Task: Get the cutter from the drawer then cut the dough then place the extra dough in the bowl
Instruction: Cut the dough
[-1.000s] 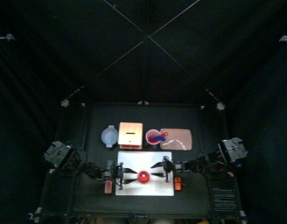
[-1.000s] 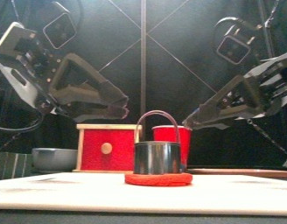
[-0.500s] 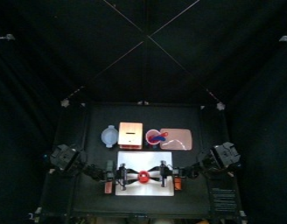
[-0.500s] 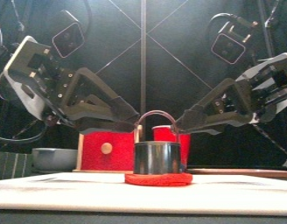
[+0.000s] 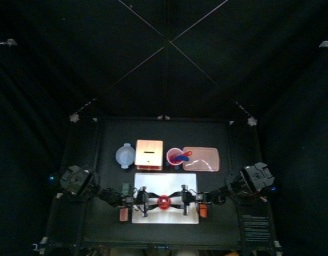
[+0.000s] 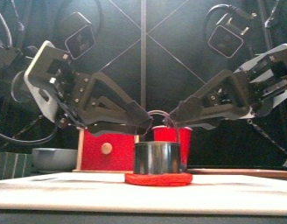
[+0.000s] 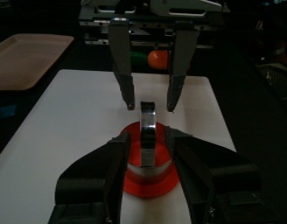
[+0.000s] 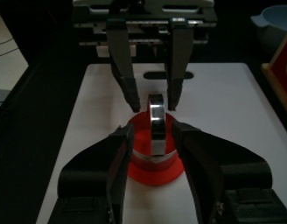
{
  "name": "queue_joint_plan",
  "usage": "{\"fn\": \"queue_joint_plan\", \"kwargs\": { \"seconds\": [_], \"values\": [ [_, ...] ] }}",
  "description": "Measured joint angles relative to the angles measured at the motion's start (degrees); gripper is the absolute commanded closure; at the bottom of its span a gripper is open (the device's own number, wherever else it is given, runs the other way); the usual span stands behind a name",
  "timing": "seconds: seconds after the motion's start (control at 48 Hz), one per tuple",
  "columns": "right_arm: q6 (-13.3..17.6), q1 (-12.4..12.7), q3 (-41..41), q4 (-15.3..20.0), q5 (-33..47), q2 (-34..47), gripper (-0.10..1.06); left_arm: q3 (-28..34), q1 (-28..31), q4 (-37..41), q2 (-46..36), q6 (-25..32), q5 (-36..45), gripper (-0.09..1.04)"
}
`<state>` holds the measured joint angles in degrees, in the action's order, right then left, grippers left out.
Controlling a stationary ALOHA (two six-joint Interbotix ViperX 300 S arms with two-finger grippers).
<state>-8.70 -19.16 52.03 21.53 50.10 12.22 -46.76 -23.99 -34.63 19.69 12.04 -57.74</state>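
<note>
The cutter (image 6: 157,157) stands on the dough (image 6: 157,180) on the board (image 6: 64,186), box (image 6: 108,149) behind, bowl (image 6: 52,158) left of it.

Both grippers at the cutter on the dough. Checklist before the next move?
1. Round metal cutter with flat strap handle upright on the flat red dough disc: ok.
2. Dough lying on the white cutting board: ok.
3. Left gripper open, jaws either side of the cutter: ok.
4. Right gripper open, jaws either side of the cutter: ok.
5. Clearance between the two grippers' tips: cannot tell; they look close in the front view.
6. Blue-grey bowl in place behind the board, on the left: ok.
</note>
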Motion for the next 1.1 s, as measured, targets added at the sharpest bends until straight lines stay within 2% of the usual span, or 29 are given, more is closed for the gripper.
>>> {"fn": "queue_joint_plan", "kwargs": {
  "seconds": [0.167, 0.375, 0.5, 0.896, 1.104],
  "values": [
    [-0.2, 0.4, -0.4, 0.0, -2.2, 0.6, 0.22, 0.0, 0.0, 0.0, 0.0, 0.0, 0.4, 0.2],
    [-0.3, 1.4, -0.4, -0.1, -2.3, 0.6, 0.43, 0.1, 0.1, 0.6, 0.0, 0.0, 1.5, 0.3],
    [-0.3, 1.5, -0.4, -0.3, -2.3, 0.6, 0.49, 0.1, 0.4, 1.4, -0.1, 0.1, 3.3, 0.36],
    [0.4, 1.5, -0.6, 0.1, -4.6, 1.2, 0.5, 0.5, 0.3, 1.6, 1.0, -0.2, 7.7, 0.37],
    [0.4, 1.1, -1.4, 3.4, -4.7, 3.3, 0.51, 1.1, -0.9, -0.1, 3.7, -1.1, 8.8, 0.37]
  ]
}}
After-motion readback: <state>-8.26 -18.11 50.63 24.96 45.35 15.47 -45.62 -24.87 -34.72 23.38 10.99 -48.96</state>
